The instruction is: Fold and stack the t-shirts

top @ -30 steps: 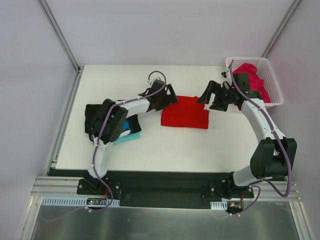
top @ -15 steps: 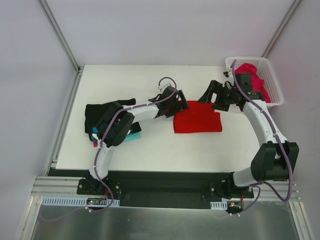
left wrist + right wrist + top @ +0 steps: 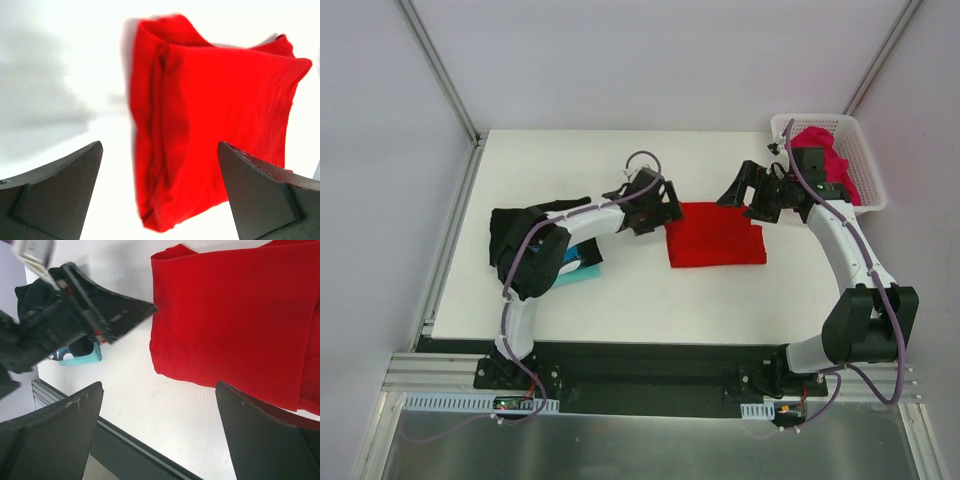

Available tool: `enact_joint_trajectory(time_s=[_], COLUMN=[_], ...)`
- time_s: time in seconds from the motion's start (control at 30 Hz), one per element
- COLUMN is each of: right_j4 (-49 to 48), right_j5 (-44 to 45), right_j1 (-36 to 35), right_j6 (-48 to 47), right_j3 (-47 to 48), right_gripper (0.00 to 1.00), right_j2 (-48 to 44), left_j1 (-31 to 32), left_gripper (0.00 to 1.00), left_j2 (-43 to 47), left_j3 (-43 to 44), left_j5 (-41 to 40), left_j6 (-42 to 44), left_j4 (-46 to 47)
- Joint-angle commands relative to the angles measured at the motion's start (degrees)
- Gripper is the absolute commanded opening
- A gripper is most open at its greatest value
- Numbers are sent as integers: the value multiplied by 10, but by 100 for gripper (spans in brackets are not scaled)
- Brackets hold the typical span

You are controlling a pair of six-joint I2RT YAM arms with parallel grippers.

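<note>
The left arm's elbow hangs right over the black t-shirt point(image 3: 502, 226) at the near left, so a careless swing could drag it. The red t-shirt point(image 3: 715, 235) mid-table looks lumpy along its left edge, and pinching just the top layer would probably flop the fold open. Left gripper point(image 3: 157, 150) and right gripper point(image 3: 159, 390) hover at its edges, spread wide and holding nothing, and the pink t-shirt point(image 3: 825, 150) sits in the basket point(image 3: 870, 165) far right.

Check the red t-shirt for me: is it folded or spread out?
Folded. The red t-shirt lies as a compact rectangle, and the left wrist view shows doubled layers along its edge.
</note>
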State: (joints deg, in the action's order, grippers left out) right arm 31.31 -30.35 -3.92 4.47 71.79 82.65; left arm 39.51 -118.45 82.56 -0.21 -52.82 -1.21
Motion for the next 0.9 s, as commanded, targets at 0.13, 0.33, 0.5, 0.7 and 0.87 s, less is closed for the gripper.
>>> enact_joint_trajectory(time_s=[0.13,0.33,0.5,0.7,0.87], right_j4=[-10,-14,-18,-23,-36], right_j5=[-18,-27,-37,-45,-56], right_j1=[4,3,3,3,3], right_j6=[10,14,17,18,25], right_j3=[13,10,1,-9,-29], right_gripper=[98,99,98,98,98], right_j2=[-10,-7,-13,-18,-22], left_j1=[-116,-235,-314,-392,-439], left_gripper=[99,99,99,99,99], left_j2=[179,291,378,426,427], left_j3=[37,-15,-114,-169,-184], left_j5=[-51,-117,-144,-167,-149], left_j6=[173,216,196,178,178], left_j4=[-221,-305,-320,-347,-360])
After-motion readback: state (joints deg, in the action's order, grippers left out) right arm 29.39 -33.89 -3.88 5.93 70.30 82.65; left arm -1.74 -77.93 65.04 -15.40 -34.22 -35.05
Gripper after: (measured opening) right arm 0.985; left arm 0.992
